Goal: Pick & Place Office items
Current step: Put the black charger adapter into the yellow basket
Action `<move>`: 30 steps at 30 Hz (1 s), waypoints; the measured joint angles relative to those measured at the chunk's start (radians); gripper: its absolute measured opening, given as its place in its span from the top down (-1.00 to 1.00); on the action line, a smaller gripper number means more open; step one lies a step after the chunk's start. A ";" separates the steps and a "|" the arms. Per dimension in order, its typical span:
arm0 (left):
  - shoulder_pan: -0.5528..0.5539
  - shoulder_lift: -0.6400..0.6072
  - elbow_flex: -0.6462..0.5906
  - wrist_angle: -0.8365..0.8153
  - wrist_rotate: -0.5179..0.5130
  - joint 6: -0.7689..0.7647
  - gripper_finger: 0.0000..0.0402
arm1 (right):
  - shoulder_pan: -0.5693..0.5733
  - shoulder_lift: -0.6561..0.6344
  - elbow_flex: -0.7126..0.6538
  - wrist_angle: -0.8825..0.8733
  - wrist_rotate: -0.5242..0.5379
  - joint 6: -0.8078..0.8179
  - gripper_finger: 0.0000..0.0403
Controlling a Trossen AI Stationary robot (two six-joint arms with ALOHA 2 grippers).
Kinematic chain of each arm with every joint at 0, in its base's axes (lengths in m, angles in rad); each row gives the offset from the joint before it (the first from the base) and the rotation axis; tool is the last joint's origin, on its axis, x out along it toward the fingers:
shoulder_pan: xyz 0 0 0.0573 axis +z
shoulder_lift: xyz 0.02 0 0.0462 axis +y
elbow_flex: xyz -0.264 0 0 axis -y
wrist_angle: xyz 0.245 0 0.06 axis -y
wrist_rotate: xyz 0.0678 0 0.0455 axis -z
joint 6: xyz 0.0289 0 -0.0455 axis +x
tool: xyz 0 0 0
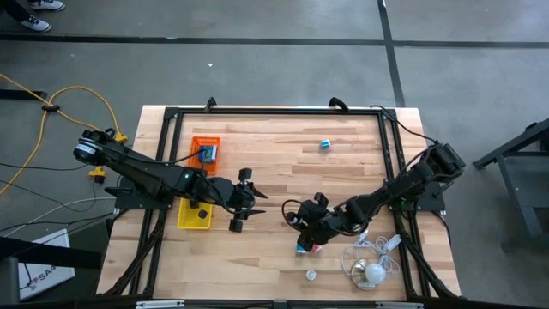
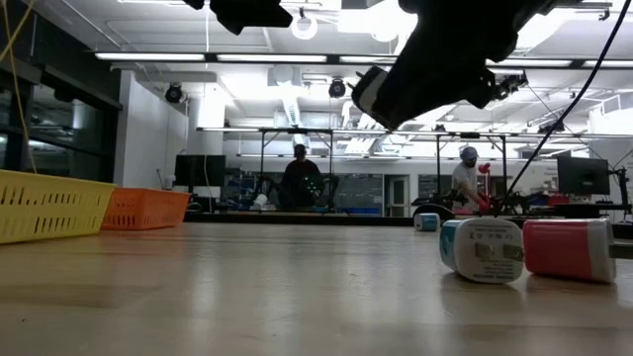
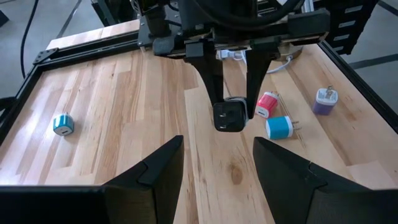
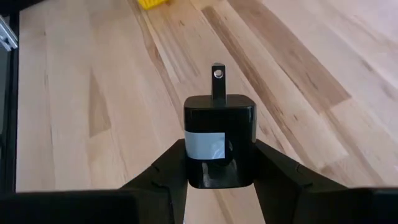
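I have the right pincer (image 4: pixel 219 163) pinching a black charger block (image 4: pixel 219 140), lifted above the bench (image 1: pixel 283 249) middle. My left pincer (image 3: pixel 217 165) hangs spread near the yellow tray (image 1: pixel 194 216). Pink (image 3: pixel 267 104) and blue blocks (image 3: pixel 280 127) lie below.

Setting. A pale wooden table (image 1: pixel 283 172) with a black frame (image 1: pixel 274 111) stands on a grey concrete floor (image 1: pixel 257 69) crossed by dark lines. Beyond it lies a white-walled hall lit by long ceiling strip lights (image 2: pixel 208 56). Two people (image 2: pixel 300 178) occupy distant workbenches, apparently seated. A yellow cable (image 1: pixel 81 90) trails across the floor.
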 joint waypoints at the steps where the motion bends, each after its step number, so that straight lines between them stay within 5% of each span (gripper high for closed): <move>1: 0.000 0.000 0.000 0.000 0.000 0.000 0.08 | 0.000 0.000 0.000 0.007 0.006 -0.009 0.34; 15: -0.003 0.000 0.000 0.051 0.001 0.000 0.08 | 0.013 -0.024 0.000 0.120 0.064 -0.172 0.34; 30: -0.003 0.000 0.000 0.242 0.028 -0.052 0.08 | 0.086 -0.095 0.000 0.301 0.293 -0.515 0.34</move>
